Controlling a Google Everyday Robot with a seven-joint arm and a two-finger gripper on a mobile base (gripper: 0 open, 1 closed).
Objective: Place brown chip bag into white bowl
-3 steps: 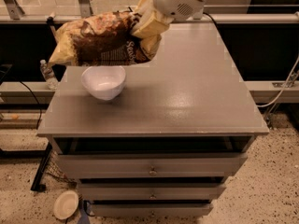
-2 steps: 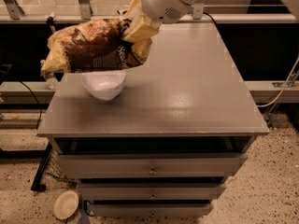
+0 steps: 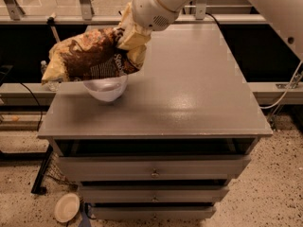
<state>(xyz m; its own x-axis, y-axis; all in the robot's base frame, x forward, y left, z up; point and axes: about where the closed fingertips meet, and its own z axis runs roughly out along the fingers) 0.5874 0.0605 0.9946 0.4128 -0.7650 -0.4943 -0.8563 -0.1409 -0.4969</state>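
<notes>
The brown chip bag (image 3: 90,56) is puffy and dark brown with yellow-tan ends. It hangs with its left end lower over the white bowl (image 3: 106,90) and hides the bowl's far rim. My gripper (image 3: 131,42) is shut on the bag's right end, with yellow fingers (image 3: 129,26) wrapped around it. The bowl stands near the left front of the grey cabinet top (image 3: 189,84). The bag's left end sticks out past the top's left edge. I cannot tell whether the bag touches the bowl's rim.
The white arm (image 3: 161,4) reaches in from the upper right. The grey cabinet has drawers (image 3: 154,169) below the top. A flat pale plate (image 3: 66,207) lies on the floor at the lower left. A metal rail (image 3: 57,19) runs behind.
My gripper has moved left and down with the bag. The bag now sits lower, right over the bowl, covering more of it.
</notes>
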